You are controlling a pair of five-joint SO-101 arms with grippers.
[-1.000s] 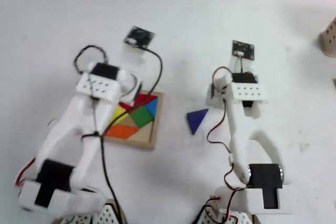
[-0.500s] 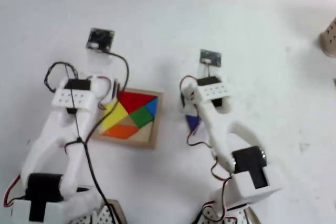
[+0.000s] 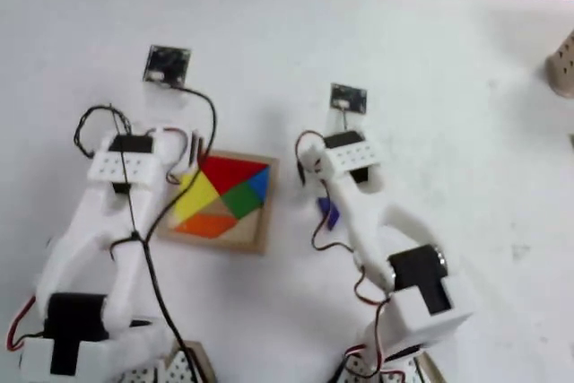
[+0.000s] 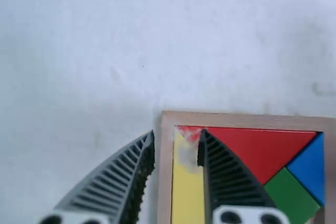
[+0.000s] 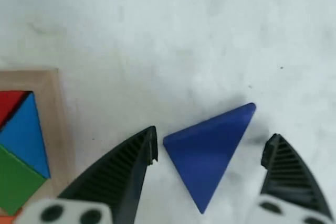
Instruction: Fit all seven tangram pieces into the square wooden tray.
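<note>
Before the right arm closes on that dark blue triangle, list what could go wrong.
1. The dark blue triangle lies flat on the table between the open fingers of the right gripper, which face slanted edges and a corner. It may twist or slip out as they close.
2. The left gripper is open astride the wooden tray rim, one finger over the yellow piece. Any move there could shove the tray or disturb seated pieces.

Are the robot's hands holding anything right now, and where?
Nothing is held. The right end effector is open around the loose blue triangle, not touching it; the left end effector is open astride the rim of the tray.
</note>
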